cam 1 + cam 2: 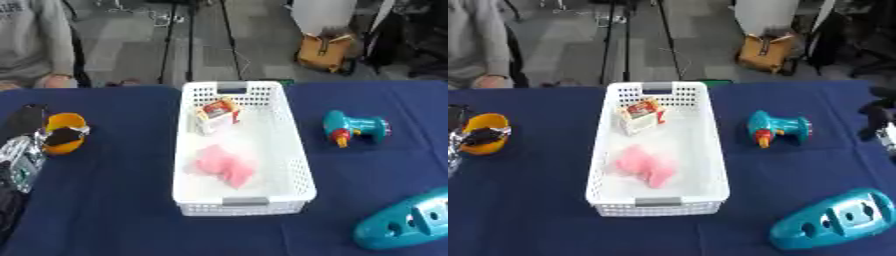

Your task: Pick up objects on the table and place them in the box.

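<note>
Dark blue cloth covers the table (114, 210), and behind it runs a grey floor with cables and a tan bag (325, 50). A white slotted box (297, 170) stands lengthwise in the middle of the cloth. Inside it lie a small red and white carton (217, 115) toward the far end and a crumpled pink object (223, 165) nearer the middle.

At the left edge the robot's left hand (59, 136) is at an orange bowl-shaped object (66, 125), with dark fingers curled over its rim, so the hand has hold of it. The bowl sits low, at or just above the cloth; whether it is lifted cannot be told. The silver and black forearm runs down toward the lower left corner.

Right of the box, apart from it, a teal toy drill (354, 127) with an orange tip lies on its side. A larger teal shell-like object (833, 220) with round holes lies near the lower right corner.

Only the right eye view shows the right hand (877, 117), a dark shape at the right edge just beyond the drill, touching nothing; how far its fingers are spread cannot be made out. That view also shows the large teal object whole, while the left eye view cuts it off and shows more of the left forearm.
</note>
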